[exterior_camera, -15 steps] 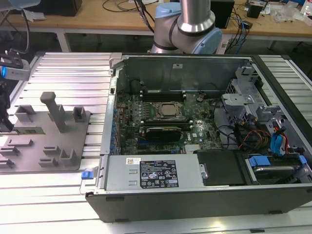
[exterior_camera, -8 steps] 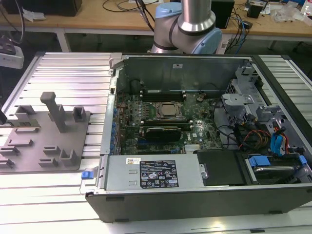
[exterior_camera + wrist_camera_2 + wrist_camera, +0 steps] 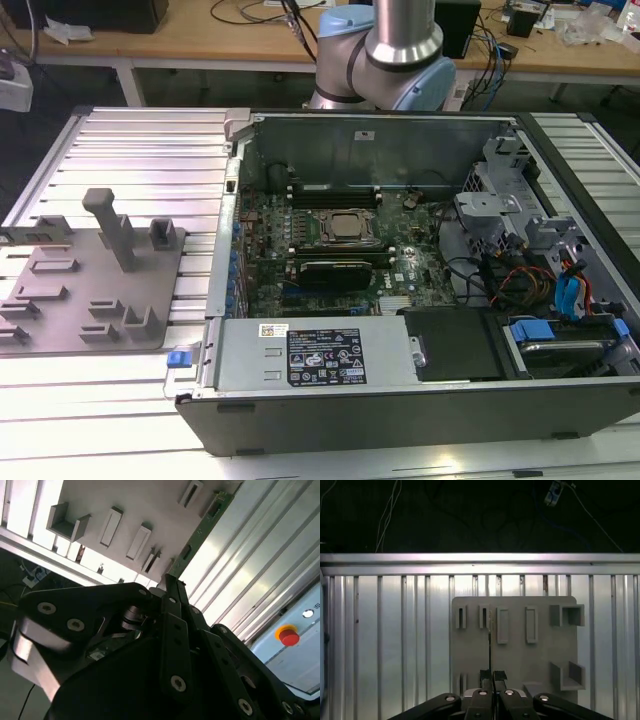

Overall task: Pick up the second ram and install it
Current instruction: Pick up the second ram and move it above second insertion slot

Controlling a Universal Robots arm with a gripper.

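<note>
Green and thin, the second ram juts straight out from the pincer, whose fingers we see clamped on its near end; beyond them lies the grey holder plate.

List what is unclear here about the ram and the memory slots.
The second ram: held end hidden by the gripper in the second wrist view; edge-on in the first wrist view, chips unseen.
The memory slots: too small in the exterior view to tell which are filled.
The arm: cut off by the exterior view's top edge.
</note>
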